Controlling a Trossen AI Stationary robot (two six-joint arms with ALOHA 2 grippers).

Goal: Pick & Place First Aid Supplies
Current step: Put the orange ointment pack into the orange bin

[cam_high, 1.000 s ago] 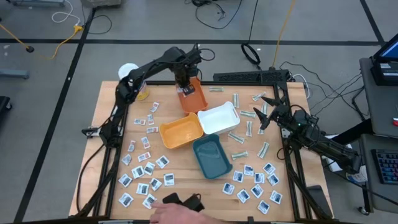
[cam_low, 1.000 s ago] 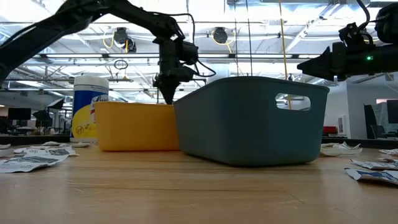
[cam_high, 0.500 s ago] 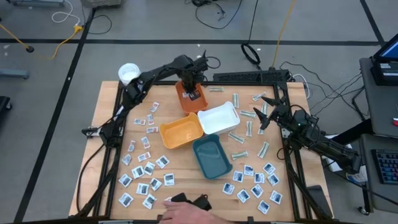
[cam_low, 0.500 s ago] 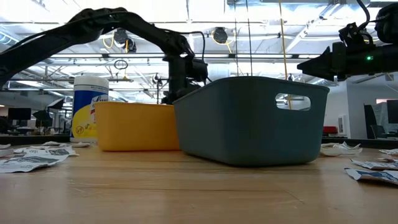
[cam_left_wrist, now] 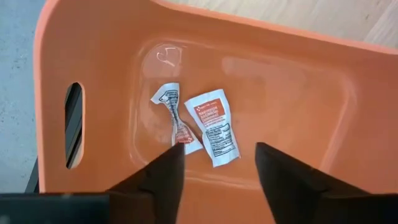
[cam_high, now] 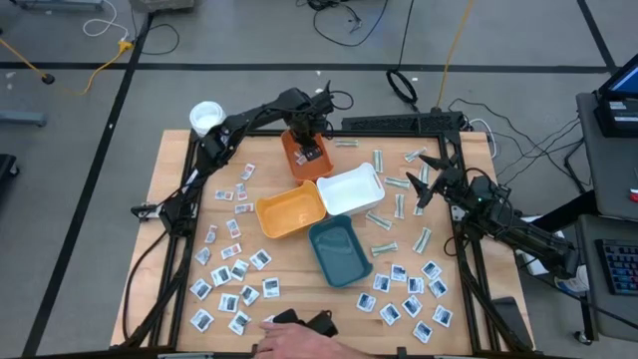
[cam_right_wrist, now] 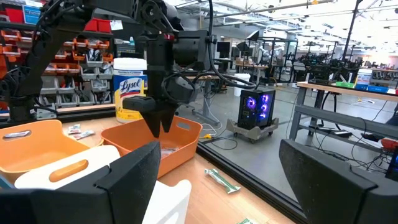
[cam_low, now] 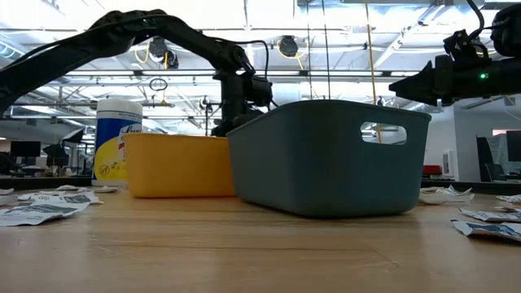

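My left gripper (cam_left_wrist: pixel 217 155) (cam_high: pixel 309 148) points down into the orange tray (cam_left_wrist: pixel 292 81) (cam_high: pixel 297 165) at the table's far middle, fingers open. Two first aid supplies lie flat on the tray's floor: a white sachet with red print (cam_left_wrist: pixel 212 127) between the fingers, and a narrow twisted packet (cam_left_wrist: pixel 171 115). One fingertip (cam_left_wrist: pixel 176 152) stands over that packet's end; whether it touches, I cannot tell. My right gripper (cam_high: pixel 424 184) (cam_right_wrist: pixel 217 180) waits open and level at the right. Many more sachets (cam_high: pixel 234 269) (cam_high: pixel 409 294) and pale strips (cam_high: pixel 384 219) lie scattered on the table.
A yellow tray (cam_high: pixel 291 211), a white tray (cam_high: pixel 351 189) and a teal tray (cam_high: pixel 339 249) cluster at the table's middle. A white-lidded canister (cam_high: pixel 206 117) stands at the far left corner. A person's hand (cam_high: pixel 299 344) with a black object is at the near edge.
My left gripper has sunk toward the orange tray's floor, shifting a little toward the table's right, and is still moving, its fingers opening. In the low view its fingertips have dropped out of sight behind the teal tray.
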